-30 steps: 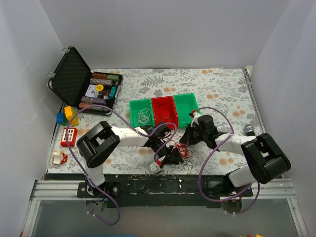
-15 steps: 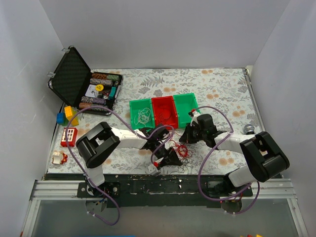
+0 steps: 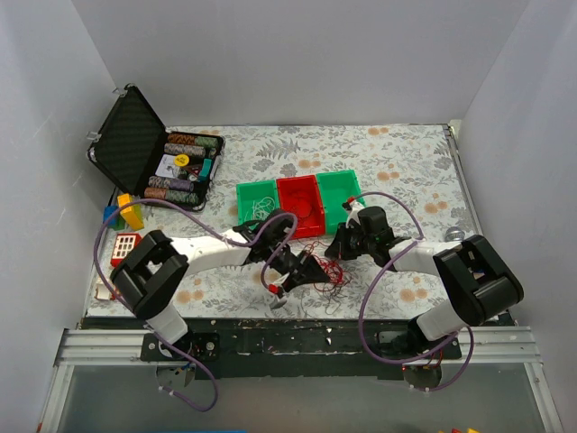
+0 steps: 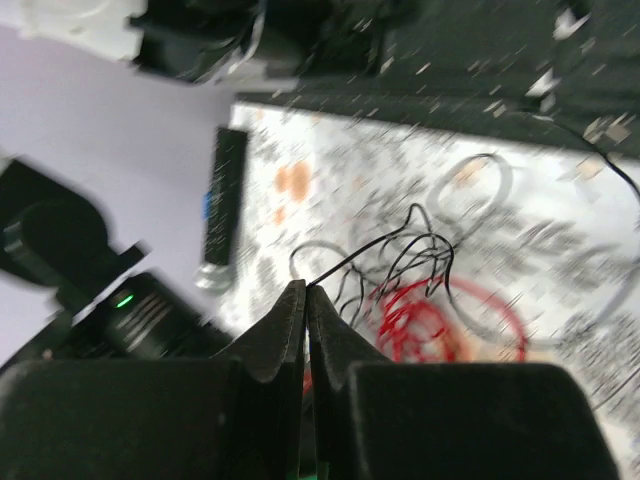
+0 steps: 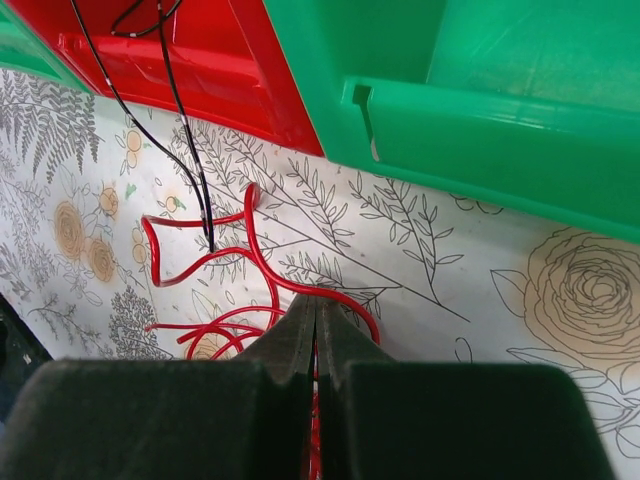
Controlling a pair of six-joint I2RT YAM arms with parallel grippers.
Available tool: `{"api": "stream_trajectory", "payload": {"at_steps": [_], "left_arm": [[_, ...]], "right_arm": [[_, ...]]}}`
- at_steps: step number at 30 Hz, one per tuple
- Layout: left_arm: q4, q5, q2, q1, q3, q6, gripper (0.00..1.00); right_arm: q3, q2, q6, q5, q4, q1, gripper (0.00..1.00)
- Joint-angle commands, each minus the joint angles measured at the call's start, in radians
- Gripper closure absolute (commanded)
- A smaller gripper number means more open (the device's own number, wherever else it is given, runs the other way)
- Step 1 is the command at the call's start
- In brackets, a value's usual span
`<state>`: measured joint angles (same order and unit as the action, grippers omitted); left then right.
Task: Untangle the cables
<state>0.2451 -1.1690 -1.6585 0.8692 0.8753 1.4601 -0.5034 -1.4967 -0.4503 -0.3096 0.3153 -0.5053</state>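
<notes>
- Floral-printed worktop [image 3: 397,153], boxed in by pale walls, carries everything; two arms reach in from its near edge.
- One tangle, the cables [image 3: 332,274], lies near the front of the worktop, just on the near side of the bins. It is mostly red loops with several thin black strands. The blurred left wrist view also shows pale loops lying flat around it.
- The left hand [image 3: 309,269] is at the tangle's left side. Its two fingers are pressed together at the tips, pinching one black strand [image 4: 352,254] that runs into the knot.
- The right hand [image 3: 341,245] is at the tangle's far right side, close to the bins. Its two fingers are pressed together on one red strand [image 5: 262,262], and red shows in the slit between them.
- Two black wires [image 5: 188,140] climb from the red loops over the lip of the red bin [image 3: 300,203].
- Three bins stand side by side: the left green bin [image 3: 257,206] holding pale wire loops, the red one, and the right green bin [image 3: 338,197].
- One black case [image 3: 135,144] with its lid raised sits at the far left, with rows of chips inside.
- Coloured blocks [image 3: 126,212] lie just in front of the case.
</notes>
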Motion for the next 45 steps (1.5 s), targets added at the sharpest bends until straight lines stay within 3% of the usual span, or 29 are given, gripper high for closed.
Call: {"api": "stream_trajectory", "payload": {"at_steps": [1, 5, 8, 10, 14, 23, 26, 30, 33, 35, 42, 45], "left_arm": [[-0.059, -0.035, 0.158, -0.074, 0.004, 0.320, 1.00], [-0.287, 0.037, 0.290, -0.134, 0.001, 0.018, 1.00], [-0.575, 0.170, 0.385, -0.141, -0.002, -0.304, 1.00], [-0.677, 0.259, 0.425, -0.144, 0.008, -0.421, 1.00], [-0.783, 0.454, 0.483, -0.144, 0.062, -0.538, 1.00], [-0.908, 0.906, 0.456, -0.144, 0.385, -0.924, 1.00], [-0.882, 1.038, 0.451, -0.142, 0.432, -1.003, 1.00], [-0.879, 1.039, 0.525, -0.142, 0.328, -1.003, 1.00], [-0.830, 1.013, 0.583, -0.142, 0.262, -1.030, 1.00], [-0.787, 1.005, 0.612, -0.141, 0.243, -1.049, 1.00], [-0.739, 1.025, 0.664, -0.142, 0.197, -1.041, 1.00], [-0.731, 1.026, 0.686, -0.141, 0.179, -1.032, 1.00]], "right_arm": [[0.002, -0.046, 0.013, 0.058, -0.039, -0.001, 0.99], [0.008, -0.051, 0.013, 0.081, -0.053, -0.002, 0.99], [0.022, -0.043, 0.007, 0.098, -0.062, -0.002, 0.99], [0.029, -0.037, 0.005, 0.112, -0.070, -0.006, 0.99], [0.055, 0.001, -0.002, 0.136, -0.081, -0.009, 0.99], [0.098, 0.189, -0.002, 0.184, -0.185, -0.012, 0.99], [0.053, 0.300, 0.019, 0.187, -0.269, -0.012, 0.99], [-0.038, 0.403, 0.038, 0.187, -0.283, -0.010, 0.99], [-0.145, 0.369, 0.045, 0.147, -0.298, -0.009, 0.77], [-0.182, 0.328, 0.044, 0.112, -0.256, -0.009, 0.68], [-0.265, 0.129, 0.042, 0.032, -0.153, -0.013, 0.65], [-0.253, 0.115, 0.044, 0.044, -0.137, -0.019, 0.61]]}}
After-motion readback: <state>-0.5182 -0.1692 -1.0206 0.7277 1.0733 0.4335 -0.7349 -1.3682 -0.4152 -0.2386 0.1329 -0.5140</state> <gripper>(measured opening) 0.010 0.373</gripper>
